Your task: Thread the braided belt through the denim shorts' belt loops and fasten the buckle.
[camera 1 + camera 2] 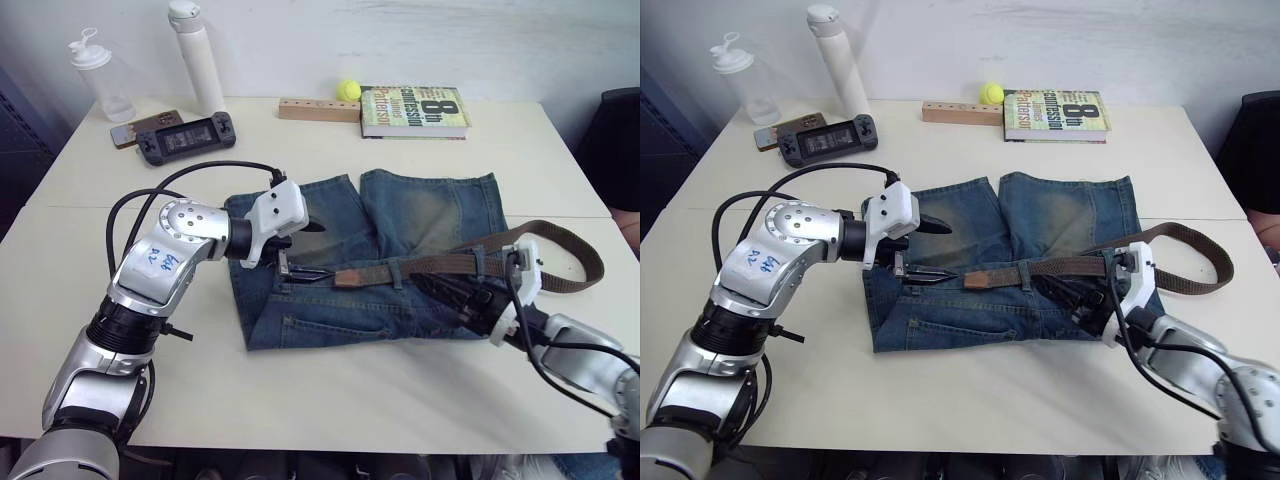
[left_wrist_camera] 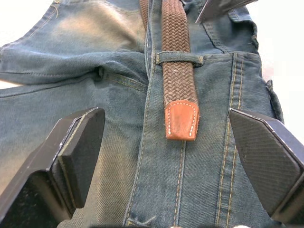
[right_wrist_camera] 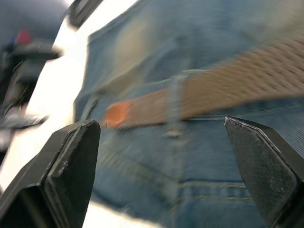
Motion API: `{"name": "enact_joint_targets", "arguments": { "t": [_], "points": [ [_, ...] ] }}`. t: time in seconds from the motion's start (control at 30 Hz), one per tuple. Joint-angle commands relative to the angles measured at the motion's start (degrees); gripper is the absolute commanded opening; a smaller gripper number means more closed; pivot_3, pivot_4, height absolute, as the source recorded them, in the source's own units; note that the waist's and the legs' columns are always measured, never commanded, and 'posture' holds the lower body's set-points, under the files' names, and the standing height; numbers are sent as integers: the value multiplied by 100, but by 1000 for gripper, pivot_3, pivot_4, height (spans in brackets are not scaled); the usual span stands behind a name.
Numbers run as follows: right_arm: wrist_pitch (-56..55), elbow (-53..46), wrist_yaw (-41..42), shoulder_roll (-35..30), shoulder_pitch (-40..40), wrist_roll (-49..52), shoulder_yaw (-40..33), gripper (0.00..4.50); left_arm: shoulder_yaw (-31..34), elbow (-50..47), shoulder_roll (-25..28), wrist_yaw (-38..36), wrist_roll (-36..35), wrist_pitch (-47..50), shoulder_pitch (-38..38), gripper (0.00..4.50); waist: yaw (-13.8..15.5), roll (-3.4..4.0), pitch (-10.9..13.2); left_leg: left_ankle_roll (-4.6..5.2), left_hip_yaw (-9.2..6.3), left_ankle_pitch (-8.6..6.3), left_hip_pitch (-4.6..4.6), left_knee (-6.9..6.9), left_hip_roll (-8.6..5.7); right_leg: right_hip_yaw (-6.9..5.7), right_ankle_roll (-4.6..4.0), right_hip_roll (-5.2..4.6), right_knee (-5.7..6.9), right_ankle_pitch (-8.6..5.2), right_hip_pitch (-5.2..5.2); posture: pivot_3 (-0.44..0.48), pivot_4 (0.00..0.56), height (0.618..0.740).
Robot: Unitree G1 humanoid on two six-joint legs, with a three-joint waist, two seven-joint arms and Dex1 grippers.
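— Where's it at?
— Threading: braided belt (image 1: 440, 265) lies along the denim shorts (image 1: 400, 255) waistband on the worktop (image 1: 300, 390), tip past two loops.
— Grippers?
— Left gripper (image 1: 300, 255) and right gripper (image 1: 455, 298) both spread, empty. Next, I'd guess, pinch the tip.

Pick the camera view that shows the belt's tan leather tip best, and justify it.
Left wrist view: the tan leather tip sits close and sharp, stitching visible, just past a belt loop. Eye views show it small on the waistband; right wrist view shows it blurred.
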Motion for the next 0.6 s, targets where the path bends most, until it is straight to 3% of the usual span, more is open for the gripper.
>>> {"name": "enact_joint_targets", "arguments": {
  "t": [0.03, 0.1, 0.23, 0.37, 0.5, 0.6],
  "points": [
    [-160, -1032, 1591, -1088, 150, -1578, 235, 4445, -13, -94, 146, -311, 62, -269, -73, 4500, 33, -2, 1, 1, 0, -1, -1, 0, 1, -1, 0, 1, -2, 0, 0, 0, 150, 738],
    [-842, -1431, 2410, -1860, 257, -3061, 691, 4445, -60, -124, 239, -504, 131, -437, -46, 4500, 40, -5, 2, 2, -2, -1, -2, -1, 1, -4, 1, 1, -3, 0, 3, 0, 150, 738],
    [-1774, -1703, 3101, -2304, 421, -4665, 1327, 4445, -79, -138, 292, -714, 187, -617, -55, 4500, 44, -15, 6, 5, -3, -3, -7, 3, -4, -5, 7, 0, -5, 4, 3, 0, 150, 738],
    [-2560, -1765, 3289, -2256, 514, -6121, 2067, 4445, -42, -106, 208, -717, 215, -664, -114, 4500, 54, -16, 6, 5, -4, -3, -9, 8, -5, -8, 9, 0, -3, 5, 4, 0, 150, 738],
    [-3170, -733, 2907, -1874, 117, -8261, 3414, 4445, -235, -135, -123, -623, 249, -607, -205, 4500, 45, -20, 5, 4, -5, -2, -9, 23, -6, -12, 10, 0, -2, 5, 8, 0, 150, 738],
    [-3098, -437, 2834, -1458, 13, -8470, 3381, 3498, -491, 70, -480, -348, 537, -692, -217, 4500, 60, -20, 5, 4, -4, -2, -11, 30, -8, -15, 10, 0, -1, 5, 9, 0, 150, 738]
  ]
}}
